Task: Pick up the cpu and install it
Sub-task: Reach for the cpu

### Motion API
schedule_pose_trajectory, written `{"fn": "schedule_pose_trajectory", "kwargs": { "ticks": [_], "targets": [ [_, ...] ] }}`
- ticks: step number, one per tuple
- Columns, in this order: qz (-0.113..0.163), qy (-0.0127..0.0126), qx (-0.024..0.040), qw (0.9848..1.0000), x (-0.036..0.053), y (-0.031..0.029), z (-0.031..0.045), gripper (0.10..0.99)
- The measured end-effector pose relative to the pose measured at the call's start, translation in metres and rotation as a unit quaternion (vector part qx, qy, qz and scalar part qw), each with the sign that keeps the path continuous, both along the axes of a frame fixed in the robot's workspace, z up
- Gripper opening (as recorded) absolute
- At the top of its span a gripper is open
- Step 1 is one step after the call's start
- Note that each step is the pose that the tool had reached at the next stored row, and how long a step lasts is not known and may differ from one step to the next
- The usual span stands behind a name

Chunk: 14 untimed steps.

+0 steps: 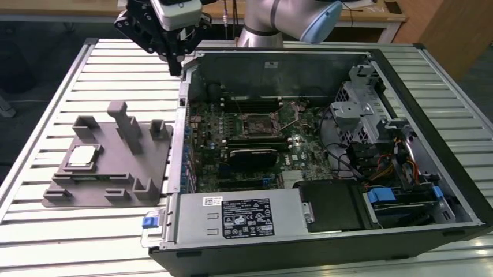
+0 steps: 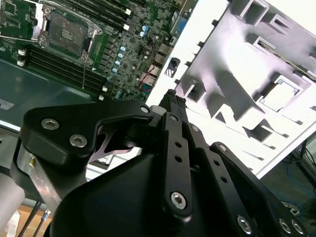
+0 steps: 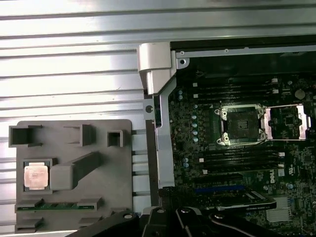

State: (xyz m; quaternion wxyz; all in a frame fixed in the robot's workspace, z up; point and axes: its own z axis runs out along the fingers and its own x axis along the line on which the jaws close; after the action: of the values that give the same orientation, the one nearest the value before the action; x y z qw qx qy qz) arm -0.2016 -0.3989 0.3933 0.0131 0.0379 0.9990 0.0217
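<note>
The cpu (image 1: 82,157) is a small silver square lying flat in a recess of the grey tray (image 1: 115,190) on the exterior view's left. It also appears in the first wrist view, the cpu (image 3: 36,176) resting in the tray (image 3: 98,143). My gripper (image 1: 175,66) hangs high above the table by the far left corner of the open computer case, well away from the cpu. Its fingers look shut with nothing between them in the second wrist view (image 2: 171,96). The open socket (image 1: 257,122) sits mid-motherboard, with its metal frame (image 3: 286,123) flipped aside from the socket (image 3: 242,124).
The open computer case (image 1: 431,190) takes up the table's right half, with a power supply (image 1: 239,216) at the front and drive cages (image 1: 370,109) on the right. Upright posts (image 1: 123,124) rise from the tray. The case wall (image 3: 158,89) stands between the tray and the motherboard.
</note>
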Motion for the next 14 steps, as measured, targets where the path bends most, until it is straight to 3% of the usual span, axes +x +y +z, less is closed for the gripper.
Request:
{"fn": "schedule_pose_trajectory", "kwargs": {
  "ticks": [14],
  "targets": [
    [0.000,0.0000,0.0001,1.0000,-0.0141,0.0000,0.0000,0.106]
  ]
}}
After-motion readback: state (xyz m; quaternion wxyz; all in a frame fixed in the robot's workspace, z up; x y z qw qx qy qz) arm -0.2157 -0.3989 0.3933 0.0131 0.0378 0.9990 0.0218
